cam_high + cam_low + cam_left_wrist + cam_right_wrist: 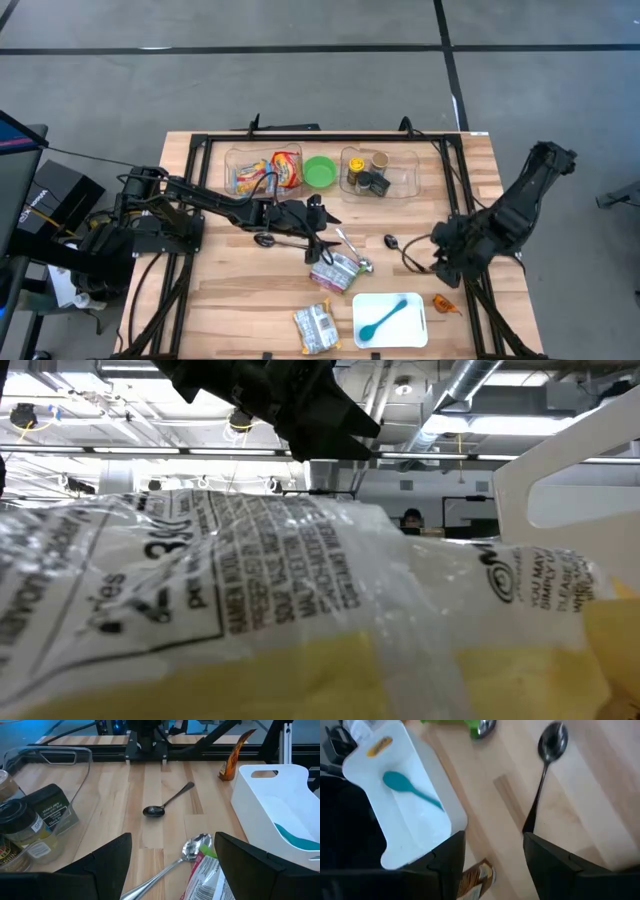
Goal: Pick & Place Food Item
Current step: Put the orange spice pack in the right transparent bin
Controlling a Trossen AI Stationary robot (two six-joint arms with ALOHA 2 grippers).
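Note:
A pink-and-green snack packet (335, 270) lies flat at the table's middle, and a silver spoon (172, 865) lies beside it. A yellow-and-clear ramen noodle packet lies near the front edge and fills the low view (300, 610). My left gripper (325, 214) hovers open above the table just to the far left of the packet (205, 875), with nothing between its fingers. My right gripper (442, 266) hangs open at the right, pointing steeply down over bare wood. It is between a black spoon (545, 765) and an orange packet (476, 879), and it holds nothing.
A white tray (412, 335) holding a teal spoon (385, 318) sits at the front right. Two clear bins (380, 172) with jars and packets and a green bowl (320, 172) line the far side. A black frame (300, 138) borders the table.

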